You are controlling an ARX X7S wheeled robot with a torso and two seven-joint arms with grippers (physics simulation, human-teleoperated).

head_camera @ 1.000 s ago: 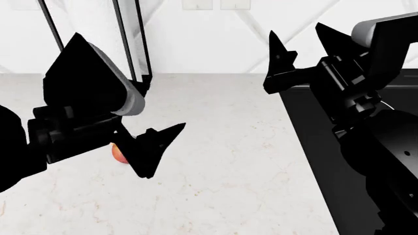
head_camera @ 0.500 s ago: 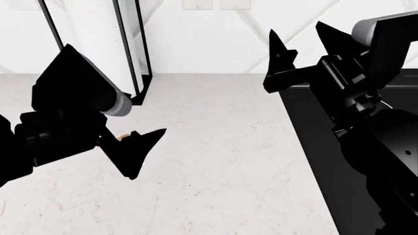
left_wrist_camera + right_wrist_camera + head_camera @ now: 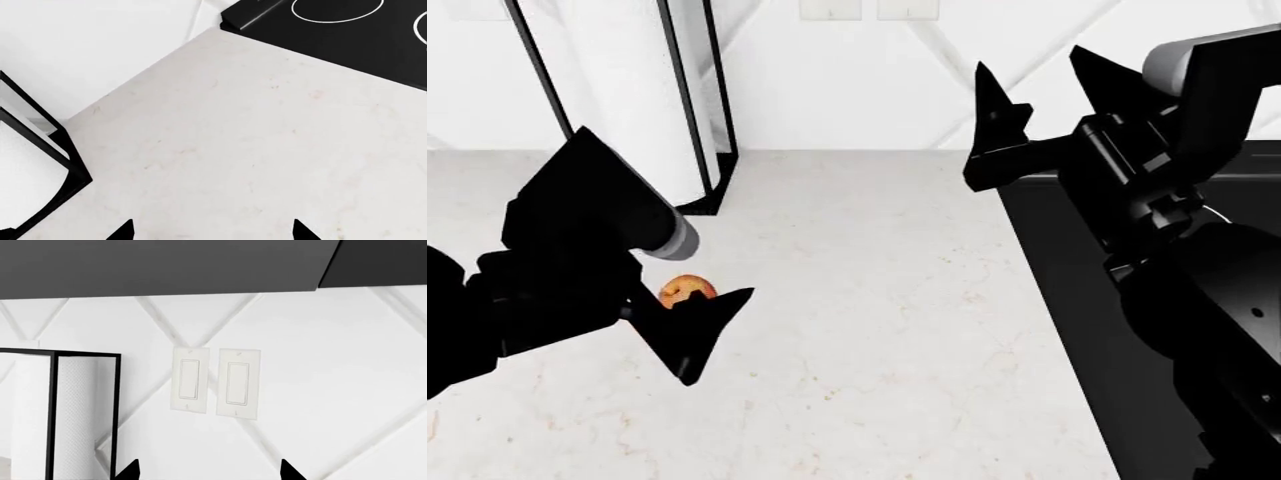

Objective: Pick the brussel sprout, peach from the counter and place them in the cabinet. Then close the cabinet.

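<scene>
Peach lies on the counter at the left, partly hidden behind the left gripper, whose dark fingertips hang just beside it. In the left wrist view the two tips stand well apart over bare marble with nothing between them, so this pincer is wide open and empty. Behind it rises a black-framed stand holding a white roll. Further right is open worktop, then the right gripper, raised above the stovetop edge, its tips spread and holding nothing. The brussel sprout appears in no view; the cabinet shows only in the right wrist view. Risk: the peach is round and sits off the gripper's centre line, so a closing finger may knock it rolling; a descent from here could also strike the stand.
</scene>
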